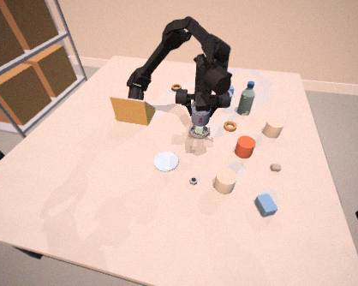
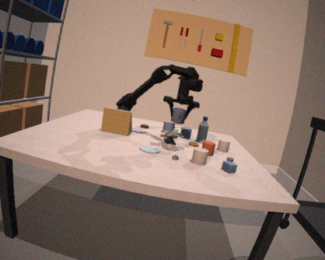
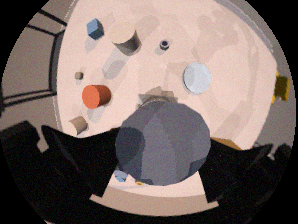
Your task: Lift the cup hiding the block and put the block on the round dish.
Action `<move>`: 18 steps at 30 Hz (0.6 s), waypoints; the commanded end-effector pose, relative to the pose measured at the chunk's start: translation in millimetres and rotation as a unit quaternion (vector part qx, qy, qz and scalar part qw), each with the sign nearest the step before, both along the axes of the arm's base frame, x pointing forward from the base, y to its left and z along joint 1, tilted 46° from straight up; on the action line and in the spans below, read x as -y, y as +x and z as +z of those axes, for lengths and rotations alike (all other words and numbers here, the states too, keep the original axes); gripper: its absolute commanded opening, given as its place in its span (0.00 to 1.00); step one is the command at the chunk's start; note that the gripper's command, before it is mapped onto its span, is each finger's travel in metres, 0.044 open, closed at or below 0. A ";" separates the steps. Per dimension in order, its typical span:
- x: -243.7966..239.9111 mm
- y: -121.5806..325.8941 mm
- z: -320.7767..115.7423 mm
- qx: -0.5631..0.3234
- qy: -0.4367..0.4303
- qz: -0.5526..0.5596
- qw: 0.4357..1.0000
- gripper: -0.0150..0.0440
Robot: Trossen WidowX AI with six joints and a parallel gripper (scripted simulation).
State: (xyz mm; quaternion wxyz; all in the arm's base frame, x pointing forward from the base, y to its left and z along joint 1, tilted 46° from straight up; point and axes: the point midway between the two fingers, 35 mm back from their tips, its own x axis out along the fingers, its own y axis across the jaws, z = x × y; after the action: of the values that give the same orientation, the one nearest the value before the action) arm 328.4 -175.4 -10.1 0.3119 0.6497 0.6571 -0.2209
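Matte black, chunky-jointed arm (image 1: 164,47) (image 2: 145,86).

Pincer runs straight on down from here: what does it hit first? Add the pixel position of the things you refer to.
Likely the pale green block (image 1: 199,128) on the balance's near pan (image 1: 193,134), met by the held cup (image 1: 200,116) (image 2: 179,116) (image 3: 165,145) before the pincer (image 1: 201,112) (image 2: 179,113); exact alignment is unclear.

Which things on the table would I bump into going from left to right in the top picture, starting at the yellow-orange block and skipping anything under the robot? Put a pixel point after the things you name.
Yellow-orange block (image 1: 131,112) (image 2: 117,121), white dish (image 1: 166,161) (image 2: 149,149) (image 3: 197,78), red-orange cylinder (image 1: 244,147) (image 2: 208,148) (image 3: 96,96), blue block (image 1: 265,205) (image 2: 228,166) (image 3: 95,29).
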 end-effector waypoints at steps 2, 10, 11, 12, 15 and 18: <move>8.1 -0.3 7.3 0.007 -0.006 0.000 1.000 0.25; 2.2 -0.7 2.5 0.000 0.000 0.000 1.000 0.25; 2.2 -0.7 2.5 0.000 0.000 0.000 1.000 0.25; 2.2 -0.7 2.5 0.000 0.000 0.000 1.000 0.25; 2.2 -0.7 2.5 0.000 0.000 0.000 1.000 0.25; 2.2 -0.7 2.5 0.000 0.000 0.000 1.000 0.25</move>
State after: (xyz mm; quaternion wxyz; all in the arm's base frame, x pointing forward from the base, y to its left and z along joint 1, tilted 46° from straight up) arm 327.8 -177.7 -7.2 0.3122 0.6497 0.6571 -0.2206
